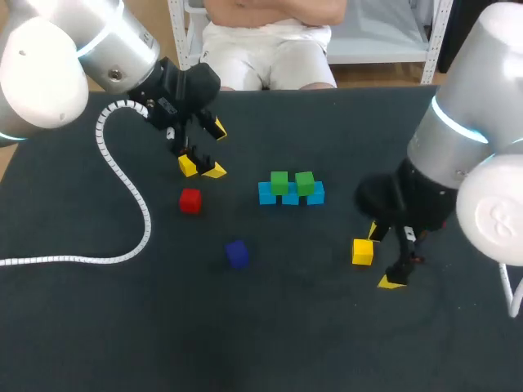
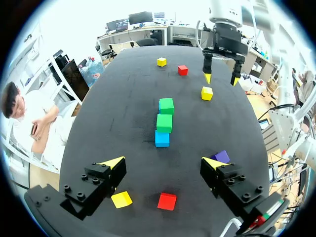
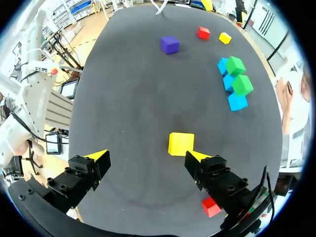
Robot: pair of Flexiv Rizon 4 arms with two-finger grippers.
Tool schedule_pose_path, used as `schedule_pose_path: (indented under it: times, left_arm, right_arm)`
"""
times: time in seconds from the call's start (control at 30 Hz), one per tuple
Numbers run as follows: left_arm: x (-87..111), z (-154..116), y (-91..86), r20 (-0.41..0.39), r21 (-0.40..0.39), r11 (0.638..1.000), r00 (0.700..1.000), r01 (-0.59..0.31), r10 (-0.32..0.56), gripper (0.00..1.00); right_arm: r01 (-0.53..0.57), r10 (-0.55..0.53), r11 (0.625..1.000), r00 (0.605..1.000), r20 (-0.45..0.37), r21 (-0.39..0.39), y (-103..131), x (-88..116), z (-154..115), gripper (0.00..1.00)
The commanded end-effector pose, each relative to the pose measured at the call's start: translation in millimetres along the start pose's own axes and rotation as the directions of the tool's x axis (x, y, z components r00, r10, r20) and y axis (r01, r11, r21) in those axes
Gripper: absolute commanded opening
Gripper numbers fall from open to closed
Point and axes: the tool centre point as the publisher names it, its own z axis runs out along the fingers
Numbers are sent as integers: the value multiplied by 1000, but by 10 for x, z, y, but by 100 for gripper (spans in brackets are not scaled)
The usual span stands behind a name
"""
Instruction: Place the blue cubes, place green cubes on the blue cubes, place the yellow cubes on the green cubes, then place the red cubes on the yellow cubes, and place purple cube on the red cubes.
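Two grippers, both spread wide, nothing held.

L gripper (image 2: 163, 162) well above the table (image 1: 327, 343). Red cube (image 2: 167, 201) below it, btwn the fingers, untouched. Yellow cube (image 2: 121, 199) just beside one finger. Purple cube (image 2: 220, 156) near the other finger, slightly ahead.

Farther ahead, mid-table: row of three blue cubes (image 1: 266, 194), touching, w/ two green cubes (image 1: 279, 182) on top. None of these near either gripper.

Beyond the row: R gripper (image 2: 220, 79), pointed down. 2nd yellow cube (image 2: 207, 93) on the table near its tips, close to one fingertip, not gripped. Past R gripper, 2nd red cube (image 2: 182, 70) and 3rd yellow cube (image 2: 161, 61), near each other, toward the table's far end.

Surface: dark, matte, flat. White coiled cable (image 1: 122, 188) trailing from near L gripper across the table's L side to its edge.
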Motion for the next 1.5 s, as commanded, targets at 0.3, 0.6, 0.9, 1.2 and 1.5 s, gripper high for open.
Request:
schedule_pose_path:
  times: [0.3, 0.6, 0.9, 1.2, 1.5]
  left_arm:
    - [-2, -3, 6, -2, 2, 1000, 1000, 0, 0, 100]
    - [-2, -3, 6, -2, 2, 1000, 1000, 0, 0, 100]
    - [-2, -3, 6, -2, 2, 1000, 1000, 0, 0, 100]
    - [-2, -3, 6, -2, 2, 1000, 1000, 0, 0, 100]
    - [-2, -3, 6, -2, 2, 1000, 1000, 0, 0, 100]
  right_arm:
    - [30, -31, 999, 999, -23, -45, -227, -162, 124, 100]
    - [9, -11, 1000, 996, -89, -23, -271, -123, 180, 100]
    - [-34, 34, 999, 995, -94, 5, -262, 29, 194, 100]
    - [-56, 57, 998, 998, 29, -26, -300, 97, 183, 100]
    - [-34, 36, 999, 998, 46, -28, -333, 17, 182, 100]
